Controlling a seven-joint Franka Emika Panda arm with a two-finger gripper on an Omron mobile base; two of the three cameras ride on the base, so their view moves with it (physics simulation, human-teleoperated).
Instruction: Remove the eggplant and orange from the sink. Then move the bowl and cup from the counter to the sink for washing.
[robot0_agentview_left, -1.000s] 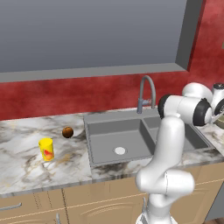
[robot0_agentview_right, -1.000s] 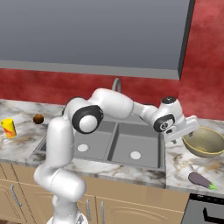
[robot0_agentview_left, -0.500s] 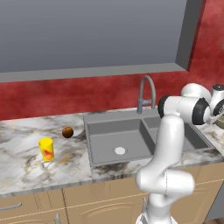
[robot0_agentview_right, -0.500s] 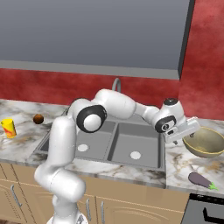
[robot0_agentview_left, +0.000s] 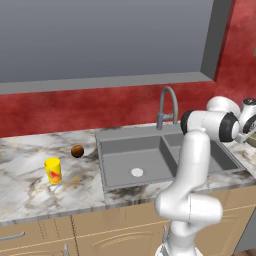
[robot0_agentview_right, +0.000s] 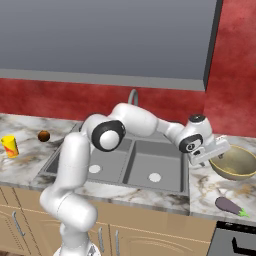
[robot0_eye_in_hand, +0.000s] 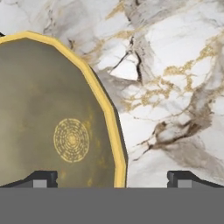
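Right base view, eggplant near bowl

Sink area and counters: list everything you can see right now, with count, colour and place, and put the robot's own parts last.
sink: one, grey, two basins with white drains, set in the marble counter; both basins look empty
tap: one, curved grey, behind the sink
counter: one, white-grey marble, on both sides of the sink
cup: one, bright yellow with a red-orange mark, on the counter left of the sink
orange: one, dull brownish-orange, on the counter between cup and sink
bowl: one, tan-yellow, on the counter right of the sink
eggplant: one, dark purple, on the counter in front of the bowl
cabinets: tan wood, below the counter
arm: one, white, reaching over the sink
gripper: one, open, over the bowl's rim
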